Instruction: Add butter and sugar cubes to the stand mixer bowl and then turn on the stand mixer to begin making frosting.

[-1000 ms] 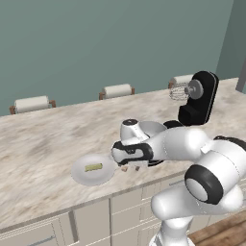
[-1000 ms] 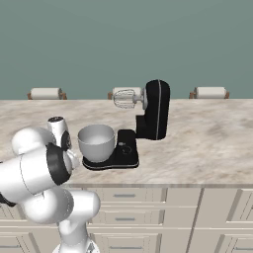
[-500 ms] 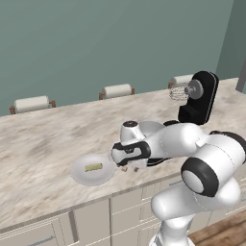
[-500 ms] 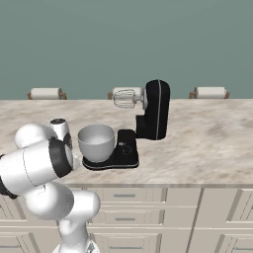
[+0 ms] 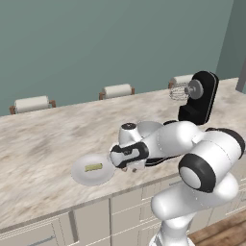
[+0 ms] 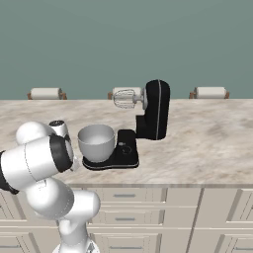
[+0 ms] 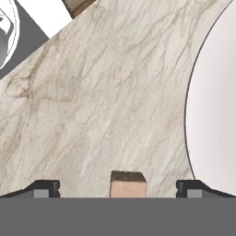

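In the hand view I see the gripper with its fingers spread wide apart, and the sugar cubes, one tan cube, lies between them on the marble counter; the white plate curves at 3 o'clock. The left base view shows the butter on that plate. The right base view shows the stand mixer bowl on the stand mixer, before a teal wall. Compared with half a second ago, the arm has hardly moved.

My arm has barely shifted along the counter's front edge, keeping the gripper low beside the plate.
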